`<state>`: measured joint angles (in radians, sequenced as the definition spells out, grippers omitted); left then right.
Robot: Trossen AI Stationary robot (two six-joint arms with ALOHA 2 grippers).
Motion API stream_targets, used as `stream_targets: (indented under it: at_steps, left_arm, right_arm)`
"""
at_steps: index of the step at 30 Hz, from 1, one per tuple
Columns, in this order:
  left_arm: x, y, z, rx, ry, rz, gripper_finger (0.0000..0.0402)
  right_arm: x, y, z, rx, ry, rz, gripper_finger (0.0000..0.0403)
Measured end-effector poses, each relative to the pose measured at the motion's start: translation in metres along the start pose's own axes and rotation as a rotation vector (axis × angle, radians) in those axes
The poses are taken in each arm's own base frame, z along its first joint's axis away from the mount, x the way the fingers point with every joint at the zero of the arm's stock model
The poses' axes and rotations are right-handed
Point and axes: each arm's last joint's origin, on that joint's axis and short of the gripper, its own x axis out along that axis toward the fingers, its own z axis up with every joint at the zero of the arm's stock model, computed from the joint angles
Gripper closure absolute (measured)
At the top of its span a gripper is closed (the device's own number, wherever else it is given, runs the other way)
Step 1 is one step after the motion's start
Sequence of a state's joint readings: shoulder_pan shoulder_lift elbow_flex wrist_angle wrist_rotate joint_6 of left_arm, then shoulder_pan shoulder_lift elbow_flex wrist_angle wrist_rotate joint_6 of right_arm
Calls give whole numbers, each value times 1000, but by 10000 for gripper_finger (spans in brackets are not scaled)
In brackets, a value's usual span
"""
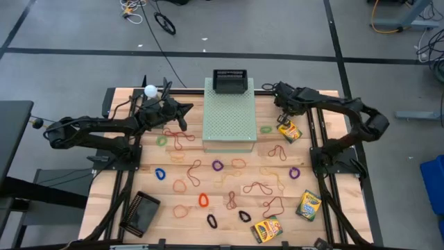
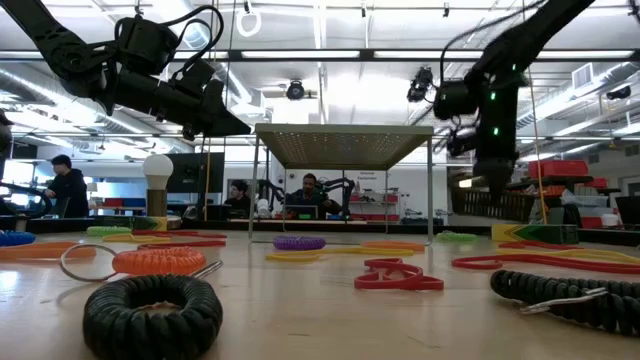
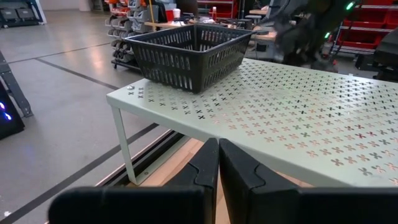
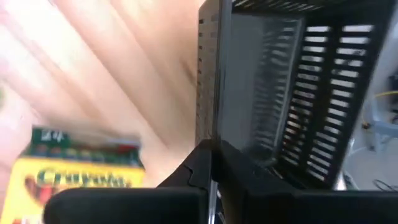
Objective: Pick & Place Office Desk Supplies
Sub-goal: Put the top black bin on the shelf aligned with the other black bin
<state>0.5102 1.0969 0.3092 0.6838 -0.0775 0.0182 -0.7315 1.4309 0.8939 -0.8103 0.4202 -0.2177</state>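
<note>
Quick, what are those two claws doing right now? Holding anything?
Left gripper: shut, holding nothing, beside the pale-green shelf.
Right gripper: shut, holding a black basket by its rim, above a crayon box.

left arm: reached in from the left, wrist raised above the table | left gripper (image 3: 217, 163): fingers pressed together, empty | right arm: elbow bent, wrist angled down | right gripper (image 4: 213, 163): fingers together

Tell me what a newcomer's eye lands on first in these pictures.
Probably the pale-green perforated stand at the table's back centre, with a black mesh basket on its far edge. Then the coloured rubber bands scattered over the wooden table, and the crayon boxes along its right side.
</note>
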Motion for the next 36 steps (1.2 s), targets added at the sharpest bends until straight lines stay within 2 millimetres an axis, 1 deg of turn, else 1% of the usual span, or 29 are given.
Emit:
stream_targets:
  at_steps: [2, 6, 9, 11, 14, 18, 21, 26, 29, 31, 36]
  left_arm:
    - [0, 0, 0, 0, 0, 0, 381]
    - [0, 0, 0, 0, 0, 0, 381]
    - [0, 0, 0, 0, 0, 0, 381]
    - [0, 0, 0, 0, 0, 0, 381]
    - [0, 0, 0, 0, 0, 0, 381]
    - [0, 0, 0, 0, 0, 0, 381]
    - [0, 0, 0, 0, 0, 0, 381]
    - [0, 0, 0, 0, 0, 0, 381]
    - [0, 0, 0, 0, 0, 0, 381]
    - [0, 0, 0, 0, 0, 0, 381]
    - [0, 0, 0, 0, 0, 0, 381]
  right_arm:
    - [-21, 0, -4, -5, -10, -18, 386]
    - [-70, 2, -12, 10, -109, -20, 392]
    - [-107, 8, -16, 11, -198, -1, 388]
    - [-128, 15, -16, -5, -265, -2, 389]
    - [-157, 30, -10, -59, -369, 23, 392]
    - [-185, 57, 11, -142, -457, 69, 392]
    - [-197, 78, 37, -207, -477, 79, 392]
    - [-206, 115, 86, -347, -463, 72, 392]
    - [-205, 132, 111, -427, -422, 76, 392]
    - [-203, 142, 124, -469, -386, 86, 392]
    - [-193, 154, 147, -512, -311, 71, 392]
